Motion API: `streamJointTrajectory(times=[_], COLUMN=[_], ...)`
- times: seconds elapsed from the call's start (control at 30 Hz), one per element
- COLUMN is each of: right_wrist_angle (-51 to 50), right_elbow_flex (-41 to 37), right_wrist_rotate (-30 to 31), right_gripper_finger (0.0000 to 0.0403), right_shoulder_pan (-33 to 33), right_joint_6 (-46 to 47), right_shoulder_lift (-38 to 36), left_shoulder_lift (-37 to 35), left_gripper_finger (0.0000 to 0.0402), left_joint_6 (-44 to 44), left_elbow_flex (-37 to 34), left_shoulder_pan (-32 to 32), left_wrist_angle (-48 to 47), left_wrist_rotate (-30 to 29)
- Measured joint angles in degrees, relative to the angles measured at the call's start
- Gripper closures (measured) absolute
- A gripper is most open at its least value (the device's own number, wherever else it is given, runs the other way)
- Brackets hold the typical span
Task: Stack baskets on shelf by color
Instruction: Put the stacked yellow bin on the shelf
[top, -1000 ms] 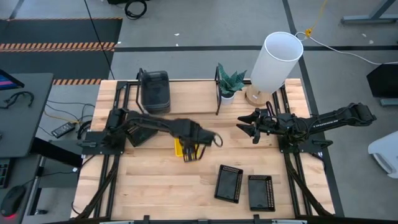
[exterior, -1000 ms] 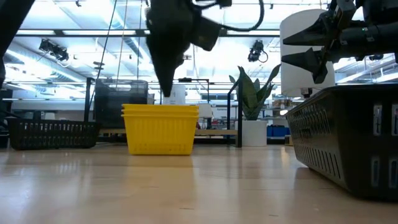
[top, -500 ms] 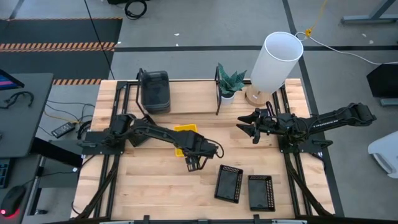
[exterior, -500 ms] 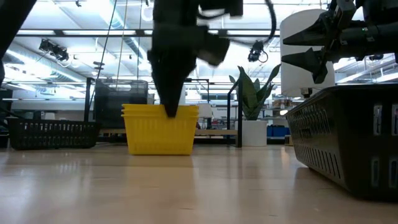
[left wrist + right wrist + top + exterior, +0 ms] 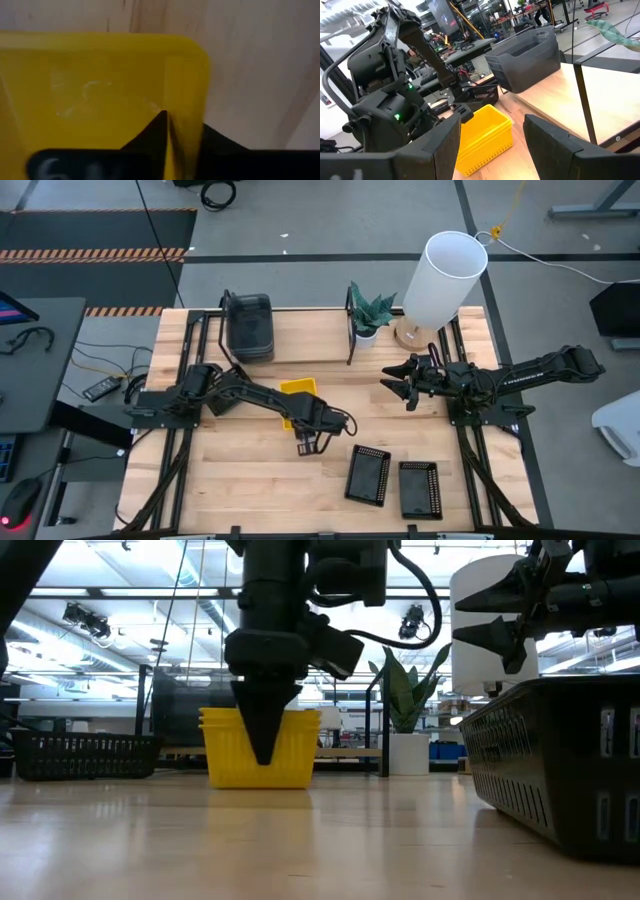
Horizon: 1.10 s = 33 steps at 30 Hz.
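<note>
Yellow basket [image 5: 100, 90] rim between left tool [image 5: 165, 145] fingers

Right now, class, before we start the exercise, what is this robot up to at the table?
The left arm reaches across the table, its pincer closed on the wall of a yellow basket, seen close in the left wrist view. The right pincer waits open above the table's right side, holding nothing. Two black mesh baskets lie near the front edge, and grey baskets sit stacked on the shelf at the back. The yellow basket is not yet on the shelf.
</note>
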Motion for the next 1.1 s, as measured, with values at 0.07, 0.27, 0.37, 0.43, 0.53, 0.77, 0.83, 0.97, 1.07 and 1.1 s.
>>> streamJointTrajectory(times=[0.07,0.27,0.37,0.43,0.53,0.77,0.83,0.97,1.07,1.1], right_wrist_angle=[-0.05,-0.03,-0.05,-0.01,-0.02,-0.05,0.04,0.01,0.01,0.0], right_elbow_flex=[-0.01,0.0,-0.01,-0.02,-0.01,-0.02,0.0,-0.01,-0.02,0.0], right_wrist_rotate=[0.01,0.02,0.02,-0.01,0.0,0.01,0.01,-0.01,0.02,0.01], right_gripper_finger=[0.0182,0.0182,0.0182,0.0182,0.0182,0.0182,0.0182,0.0182,0.0182,0.0182], right_shoulder_pan=[0.0,0.0,0.0,0.0,0.0,0.0,0.0,0.0,0.0,0.0], right_joint_6=[0.0,0.0,0.0,0.0,0.0,0.0,0.0,0.0,0.0,0.0], right_shoulder_lift=[0.0,0.0,0.0,0.0,0.0,0.0,0.0,0.0,0.0,0.0], left_shoulder_lift=[-0.07,-0.49,-1.0,-1.76,-3.44,-6.5,-6.82,-6.82,-6.82,-6.82], left_gripper_finger=[0.0382,0.0388,0.0389,0.0389,0.0389,0.0389,0.0389,0.0389,0.0389,0.0389], left_joint_6=[1.45,3.77,3.92,4.0,4.16,6.27,7.73,11.52,14.22,14.91], left_elbow_flex=[0.03,0.36,1.98,3.08,4.04,4.04,4.07,4.04,4.04,4.04], left_shoulder_pan=[-0.17,-0.68,-0.57,-0.5,0.07,2.88,4.31,8.13,11.06,12.0], left_wrist_angle=[-0.2,-0.52,-2.45,-3.45,-3.61,-4.92,-4.73,-4.72,-4.5,-4.41], left_wrist_rotate=[-0.5,-2.75,-2.67,-3.65,-4.28,-6.11,-6.29,-7.13,-8.11,-8.58])
